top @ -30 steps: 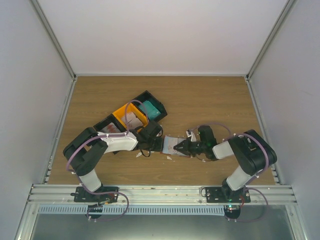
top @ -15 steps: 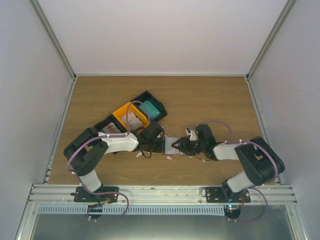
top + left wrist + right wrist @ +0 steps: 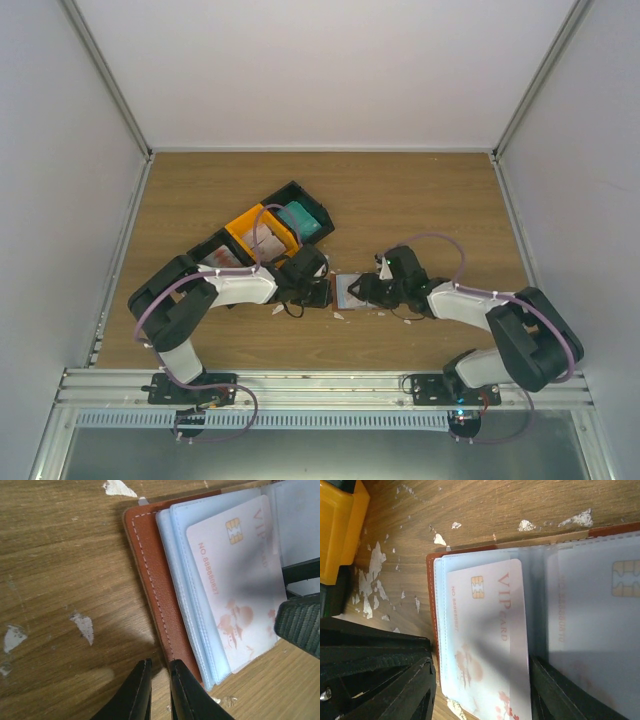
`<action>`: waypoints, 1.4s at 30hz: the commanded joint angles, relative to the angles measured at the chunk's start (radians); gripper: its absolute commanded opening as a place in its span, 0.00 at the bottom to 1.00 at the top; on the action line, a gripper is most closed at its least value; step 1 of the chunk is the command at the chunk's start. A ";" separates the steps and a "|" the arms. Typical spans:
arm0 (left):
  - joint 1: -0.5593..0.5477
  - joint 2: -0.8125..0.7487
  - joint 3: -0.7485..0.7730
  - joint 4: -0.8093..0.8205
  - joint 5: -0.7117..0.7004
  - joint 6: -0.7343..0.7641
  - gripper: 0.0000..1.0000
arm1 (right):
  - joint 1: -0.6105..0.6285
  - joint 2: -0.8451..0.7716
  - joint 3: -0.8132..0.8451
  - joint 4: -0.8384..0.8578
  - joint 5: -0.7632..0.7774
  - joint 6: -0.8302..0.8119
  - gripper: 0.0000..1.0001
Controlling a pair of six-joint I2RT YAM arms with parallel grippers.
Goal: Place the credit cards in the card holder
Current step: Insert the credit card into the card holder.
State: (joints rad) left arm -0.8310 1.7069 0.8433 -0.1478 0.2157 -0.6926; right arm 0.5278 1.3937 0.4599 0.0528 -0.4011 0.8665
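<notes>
You had the card holder (image 3: 150, 580) lying open on the table (image 3: 430, 200), between the two arms. The left gripper (image 3: 160, 666) stood at its leather edge with the fingers nearly together and only a thin slit between them; I could not tell whether they pinched the leather. The right gripper (image 3: 480, 677) had its fingers apart, one on each side of a white card (image 3: 235, 580) with red marks. This card lay on the clear sleeves of the holder, and no finger pressed it. A second card (image 3: 600, 605) sat behind the next sleeve. Teal cards (image 3: 301, 220) waited in the black bin (image 3: 318, 207).
</notes>
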 commanded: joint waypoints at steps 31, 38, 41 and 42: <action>-0.010 -0.098 0.080 -0.111 -0.101 0.081 0.37 | 0.132 -0.067 0.189 -0.353 0.373 -0.113 0.64; 0.022 -0.248 0.159 -0.364 -0.351 0.168 0.54 | 0.133 -0.112 0.179 -0.320 0.370 -0.136 0.63; 0.069 -0.343 0.155 -0.462 -0.439 0.177 0.54 | 0.133 -0.111 0.184 -0.289 0.339 -0.166 0.60; 0.092 -0.378 0.145 -0.486 -0.447 0.177 0.54 | 0.133 -0.106 0.186 -0.275 0.324 -0.175 0.58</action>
State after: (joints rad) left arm -0.8051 1.4517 0.9802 -0.4702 -0.0643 -0.5552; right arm 0.6518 1.2942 0.6296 -0.2703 -0.0555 0.7364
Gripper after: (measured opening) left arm 0.539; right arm 0.603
